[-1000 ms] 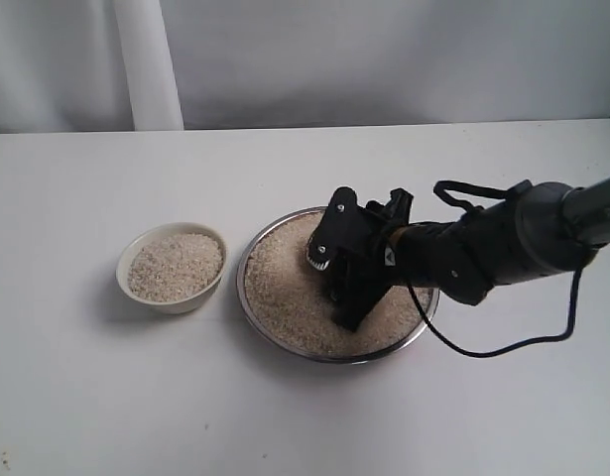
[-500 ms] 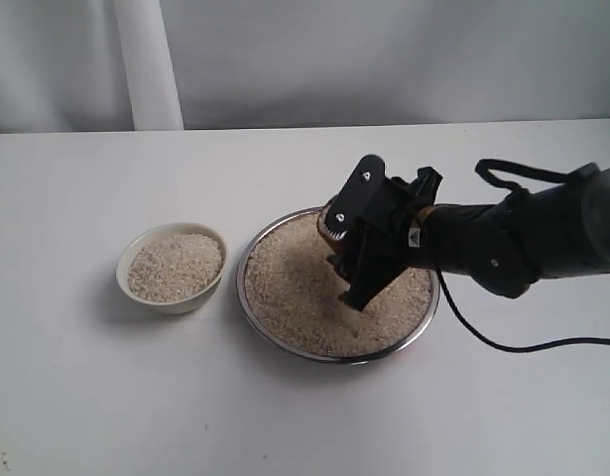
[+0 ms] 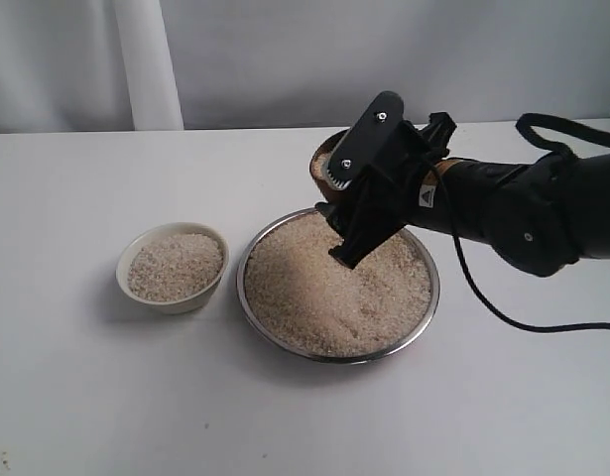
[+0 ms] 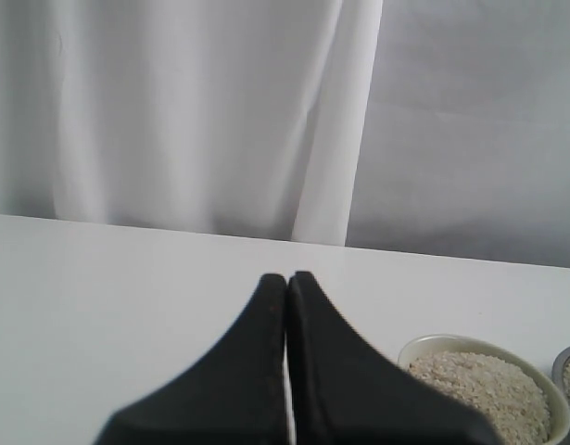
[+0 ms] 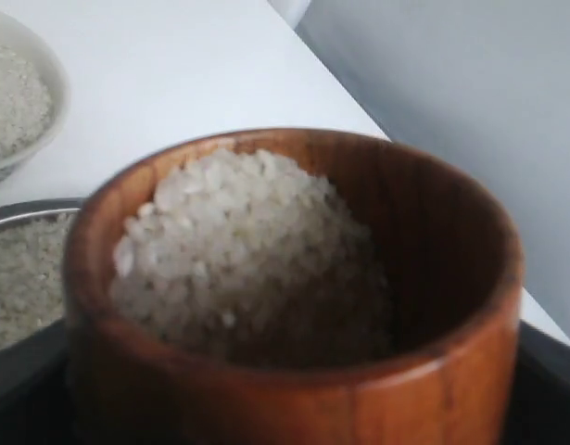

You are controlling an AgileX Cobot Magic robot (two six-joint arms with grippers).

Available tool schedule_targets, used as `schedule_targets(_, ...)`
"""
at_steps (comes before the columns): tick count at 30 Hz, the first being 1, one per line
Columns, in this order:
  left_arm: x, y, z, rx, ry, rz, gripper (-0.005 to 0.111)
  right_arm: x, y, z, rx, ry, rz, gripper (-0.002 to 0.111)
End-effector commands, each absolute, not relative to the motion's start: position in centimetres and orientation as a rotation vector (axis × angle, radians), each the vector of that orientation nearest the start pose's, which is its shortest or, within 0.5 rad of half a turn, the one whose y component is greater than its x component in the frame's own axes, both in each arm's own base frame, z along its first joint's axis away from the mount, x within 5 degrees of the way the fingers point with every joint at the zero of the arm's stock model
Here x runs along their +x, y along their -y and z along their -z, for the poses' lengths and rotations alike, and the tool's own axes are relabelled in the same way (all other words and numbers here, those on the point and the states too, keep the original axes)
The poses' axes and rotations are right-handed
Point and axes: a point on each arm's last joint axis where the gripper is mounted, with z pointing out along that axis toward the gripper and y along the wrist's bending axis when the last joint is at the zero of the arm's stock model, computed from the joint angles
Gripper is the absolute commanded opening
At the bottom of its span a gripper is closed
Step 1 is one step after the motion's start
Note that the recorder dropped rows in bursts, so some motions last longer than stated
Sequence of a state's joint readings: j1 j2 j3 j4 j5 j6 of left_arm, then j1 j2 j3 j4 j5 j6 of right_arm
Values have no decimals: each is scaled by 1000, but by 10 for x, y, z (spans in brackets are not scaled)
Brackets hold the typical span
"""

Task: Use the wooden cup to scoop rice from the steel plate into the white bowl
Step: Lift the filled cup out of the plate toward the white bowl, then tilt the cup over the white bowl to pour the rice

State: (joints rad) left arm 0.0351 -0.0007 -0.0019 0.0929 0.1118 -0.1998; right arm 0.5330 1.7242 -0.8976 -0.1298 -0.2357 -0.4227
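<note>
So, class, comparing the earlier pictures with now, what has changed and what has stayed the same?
The right gripper, holding the wooden cup, has lifted up out of the steel plate and toward its far rim; the cup now carries a heap of rice. The steel plate and the white bowl have not moved.

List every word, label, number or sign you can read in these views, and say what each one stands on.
Words or numbers: none readable in any view.
Small white triangle sticker on the black right arm: a sign only; any print inside it is too small to read.
Reddish-brown wooden cup, cream-white round bowl, shiny round steel plate: no markings visible.
</note>
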Motion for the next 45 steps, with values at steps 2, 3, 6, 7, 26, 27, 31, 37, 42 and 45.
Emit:
schedule_targets(2,56,-3,-203,-125,-1588,60,0,301,-209,-211,-1109,-1673,-68,0)
schedule_targets(3,56,-3,-203,-125,-1588,60,0,300,-213,-214,-1122,-1673,-73,0)
schedule_targets(6,56,-3,-203,-125,-1588,60,0,302,-226,-227,-1149,-1662,-75,0)
schedule_targets(7,56,-3,-203,-125,-1588,60,0,303,-230,-233,-1157,-1650,-72,0)
schedule_targets(26,56,-3,-203,-125,-1588,60,0,369,-321,-223,-1455,-1721,95,0)
schedule_targets(27,56,-3,-203,-125,-1588,60,0,371,-329,-219,-1486,-1719,116,0)
schedule_targets(31,56,-3,-203,-125,-1588,60,0,374,-352,-205,-1591,-1708,212,0)
schedule_targets(37,56,-3,-203,-125,-1588,60,0,366,-375,-185,-1780,-1633,443,0)
schedule_targets(42,56,-3,-203,-125,-1588,60,0,356,-384,-176,-1881,-1554,593,0)
schedule_targets(45,56,-3,-203,-125,-1588,60,0,353,-386,-178,-1908,-1498,665,0)
